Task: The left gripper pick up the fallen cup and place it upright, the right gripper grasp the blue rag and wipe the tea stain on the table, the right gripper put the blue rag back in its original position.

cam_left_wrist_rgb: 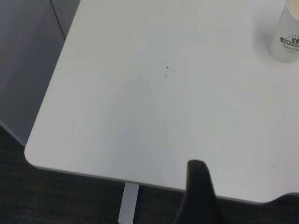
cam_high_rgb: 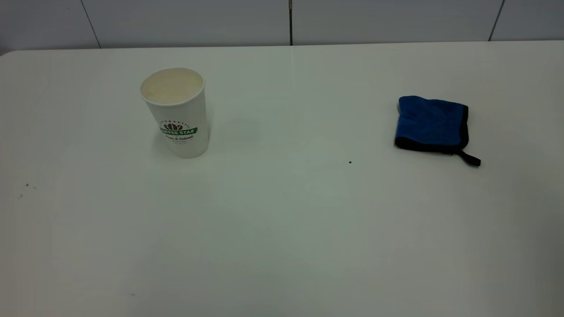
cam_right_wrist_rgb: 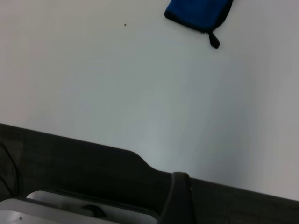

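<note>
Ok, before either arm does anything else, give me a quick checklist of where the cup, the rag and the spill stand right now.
1. Cup upright on the table: ok.
2. Tea stain gone: ok, no amber puddle shows, only tiny dark specks.
3. Blue rag lying folded on the table, free of any gripper: ok.
4. Rag back in its original spot: cannot tell.
5. Both arms pulled back off the work area: ok, neither shows in the exterior view.
6. Jaws open or shut: cannot tell.
</note>
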`<control>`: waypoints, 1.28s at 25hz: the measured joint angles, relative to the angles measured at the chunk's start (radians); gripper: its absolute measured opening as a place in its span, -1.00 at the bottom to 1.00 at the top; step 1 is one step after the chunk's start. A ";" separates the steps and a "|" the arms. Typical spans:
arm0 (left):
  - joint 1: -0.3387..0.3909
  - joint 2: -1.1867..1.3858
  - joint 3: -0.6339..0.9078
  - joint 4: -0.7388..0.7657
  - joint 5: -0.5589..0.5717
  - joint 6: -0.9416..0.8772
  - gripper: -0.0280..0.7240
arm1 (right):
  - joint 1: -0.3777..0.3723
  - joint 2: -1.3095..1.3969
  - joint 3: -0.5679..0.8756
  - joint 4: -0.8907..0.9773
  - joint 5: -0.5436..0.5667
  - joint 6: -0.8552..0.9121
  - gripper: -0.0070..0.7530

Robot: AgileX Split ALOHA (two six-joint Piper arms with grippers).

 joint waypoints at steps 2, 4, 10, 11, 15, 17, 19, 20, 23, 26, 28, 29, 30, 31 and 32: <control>0.000 0.000 0.000 0.000 0.000 0.000 0.61 | 0.000 -0.118 0.111 -0.005 -0.019 0.013 0.88; 0.000 0.000 0.000 0.000 0.000 0.000 0.61 | 0.000 -0.241 0.202 -0.011 -0.033 0.022 0.83; 0.000 0.000 0.000 0.000 0.000 0.000 0.61 | 0.000 -0.522 0.404 -0.055 -0.073 0.038 0.60; 0.000 0.000 0.000 0.000 0.000 0.000 0.61 | 0.000 -0.555 0.431 -0.058 -0.076 0.038 0.56; 0.000 0.000 0.000 0.000 0.000 0.000 0.61 | 0.000 -0.623 0.481 -0.046 -0.089 0.041 0.52; 0.000 0.000 0.000 0.000 0.000 0.000 0.61 | 0.000 -0.639 0.488 -0.045 -0.101 0.041 0.51; 0.000 0.000 0.000 0.000 0.000 0.000 0.61 | 0.000 -0.641 0.491 -0.046 -0.104 0.042 0.51; 0.000 0.000 0.000 0.000 0.000 0.000 0.61 | 0.000 -0.641 0.491 -0.047 -0.106 0.042 0.51; 0.000 0.000 0.000 0.000 0.000 0.000 0.61 | 0.000 -0.641 0.491 -0.047 -0.108 0.042 0.51; 0.000 0.000 0.000 0.000 0.000 -0.001 0.61 | 0.000 -0.641 0.491 -0.047 -0.109 0.042 0.51; 0.000 0.000 0.000 0.000 0.000 -0.001 0.61 | 0.000 -0.641 0.491 -0.047 -0.109 0.042 0.51; 0.000 0.000 0.000 0.000 0.000 -0.001 0.61 | 0.000 -0.641 0.491 -0.047 -0.109 0.042 0.51; 0.000 0.000 0.000 0.000 0.000 -0.001 0.61 | 0.000 -0.641 0.491 -0.047 -0.109 0.042 0.51; 0.000 0.000 0.000 0.000 0.000 -0.002 0.61 | 0.000 -0.641 0.491 -0.047 -0.109 0.042 0.51; 0.000 0.000 0.000 0.000 0.000 -0.002 0.61 | 0.000 -0.641 0.491 -0.047 -0.109 0.042 0.51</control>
